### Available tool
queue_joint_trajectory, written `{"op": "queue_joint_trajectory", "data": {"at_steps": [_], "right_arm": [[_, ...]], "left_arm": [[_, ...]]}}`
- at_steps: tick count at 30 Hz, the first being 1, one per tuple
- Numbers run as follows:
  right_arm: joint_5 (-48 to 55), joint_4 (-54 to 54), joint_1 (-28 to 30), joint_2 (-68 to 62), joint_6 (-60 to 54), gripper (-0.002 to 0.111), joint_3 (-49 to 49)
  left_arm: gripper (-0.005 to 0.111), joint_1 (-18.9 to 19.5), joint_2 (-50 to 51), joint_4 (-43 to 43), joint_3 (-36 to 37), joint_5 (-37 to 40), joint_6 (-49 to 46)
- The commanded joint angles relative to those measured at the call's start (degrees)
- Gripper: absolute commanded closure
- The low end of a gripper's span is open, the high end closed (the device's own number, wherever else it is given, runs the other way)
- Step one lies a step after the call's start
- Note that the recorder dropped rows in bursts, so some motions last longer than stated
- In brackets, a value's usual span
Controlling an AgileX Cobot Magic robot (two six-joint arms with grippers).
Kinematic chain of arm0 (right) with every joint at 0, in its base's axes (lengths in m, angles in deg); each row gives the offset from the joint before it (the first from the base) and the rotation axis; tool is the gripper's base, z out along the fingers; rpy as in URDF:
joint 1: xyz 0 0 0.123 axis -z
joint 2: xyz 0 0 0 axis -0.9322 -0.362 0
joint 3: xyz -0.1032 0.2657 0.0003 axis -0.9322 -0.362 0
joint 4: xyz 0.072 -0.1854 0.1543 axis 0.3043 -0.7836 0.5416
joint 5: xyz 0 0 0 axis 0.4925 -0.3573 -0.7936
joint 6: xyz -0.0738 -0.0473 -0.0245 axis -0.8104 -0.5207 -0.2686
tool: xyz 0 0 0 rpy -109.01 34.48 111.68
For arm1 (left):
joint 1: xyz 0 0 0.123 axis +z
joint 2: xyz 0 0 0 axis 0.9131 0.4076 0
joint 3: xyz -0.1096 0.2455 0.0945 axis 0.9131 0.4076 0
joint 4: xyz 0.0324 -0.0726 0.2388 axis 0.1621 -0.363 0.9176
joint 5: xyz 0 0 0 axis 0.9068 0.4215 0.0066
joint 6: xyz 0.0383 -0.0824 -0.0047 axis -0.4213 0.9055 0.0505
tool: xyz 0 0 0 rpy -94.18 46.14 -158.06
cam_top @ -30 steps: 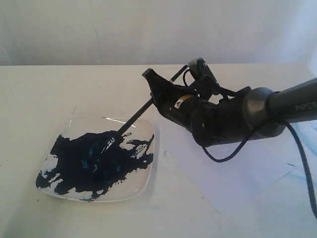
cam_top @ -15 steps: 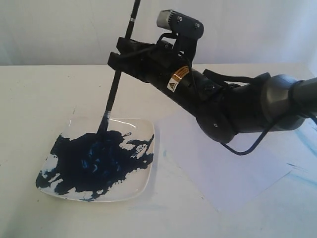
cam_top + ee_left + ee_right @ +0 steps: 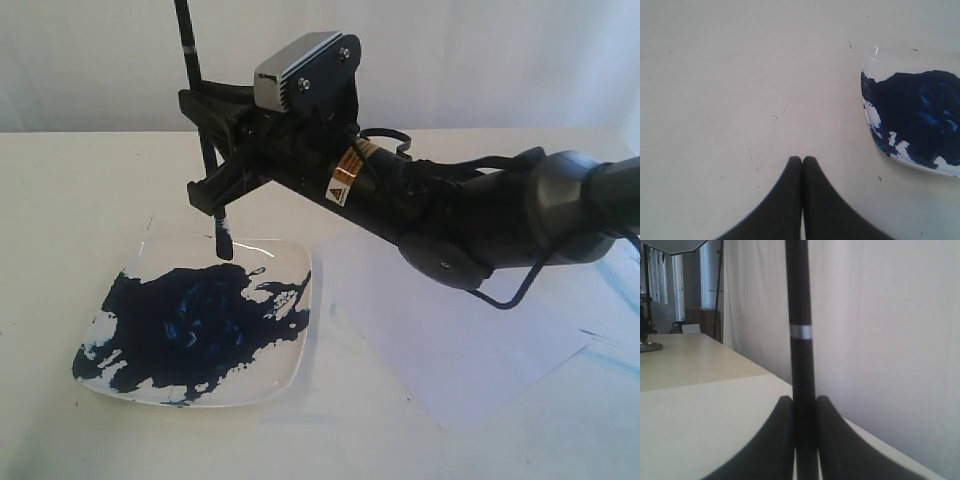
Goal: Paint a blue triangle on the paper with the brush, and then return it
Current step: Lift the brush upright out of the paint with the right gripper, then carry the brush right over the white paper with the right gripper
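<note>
My right gripper (image 3: 207, 150) is shut on the brush (image 3: 195, 85), a thin black stick held nearly upright over the far edge of the plate. Its dark blue bristle tip (image 3: 224, 243) hangs just above the paint, clear of it. In the right wrist view the brush (image 3: 801, 340) runs up between the closed fingers, silver band showing. The paper (image 3: 480, 350) lies flat to the right of the plate, partly under the right arm; no blue triangle shows on it. My left gripper (image 3: 802, 159) is shut and empty over bare table beside the plate.
A square white plate (image 3: 292, 370) smeared with dark blue paint (image 3: 190, 320) sits left of centre; the left wrist view shows its rim (image 3: 866, 107). Faint blue smears mark the table at the paper's right edge (image 3: 605, 345). A white backdrop rises behind the table.
The right gripper has swung the brush from lying slanted in the paint to nearly upright, lifting its tip off the plate. The wrist has rolled so its camera looks level across the table.
</note>
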Motion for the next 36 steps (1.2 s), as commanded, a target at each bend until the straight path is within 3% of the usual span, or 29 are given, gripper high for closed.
{"op": "queue_joint_trajectory", "data": {"at_steps": [1, 15, 19, 23, 29, 35, 36], "right_arm": [[-0.9, -1.2, 0.1, -1.3, 1.9, 0.108, 0.0], [-3.5, -1.9, -1.2, -5.1, 2.0, 0.108, 0.0], [-8.5, -0.2, -1.2, -3.6, 2.1, 0.108, 0.0], [-7.3, 2.2, -1.2, 0.3, 2.1, 0.108, 0.0], [4.0, 2.9, -1.1, 12.9, 5.5, 0.108, -1.0], [42.7, 3.5, 3.7, 34.9, 8.5, 0.108, -3.1], [43.9, 3.5, 4.4, 37.1, 8.5, 0.108, -4.0]], "left_arm": [[0.107, -0.2, 0.0, -0.4, 0.2, 0.1, 0.4], [0.107, -0.2, 0.0, -0.4, 0.2, 0.1, 0.4], [0.107, -0.2, 0.0, -0.4, 0.2, 0.1, 0.4], [0.107, -0.2, 0.0, -0.4, 0.2, 0.1, 0.4], [0.107, -0.2, 0.0, -0.4, 0.2, 0.1, 0.4], [0.107, -0.2, 0.0, -0.4, 0.2, 0.1, 0.4], [0.107, -0.2, 0.0, -0.4, 0.2, 0.1, 0.4]]}}
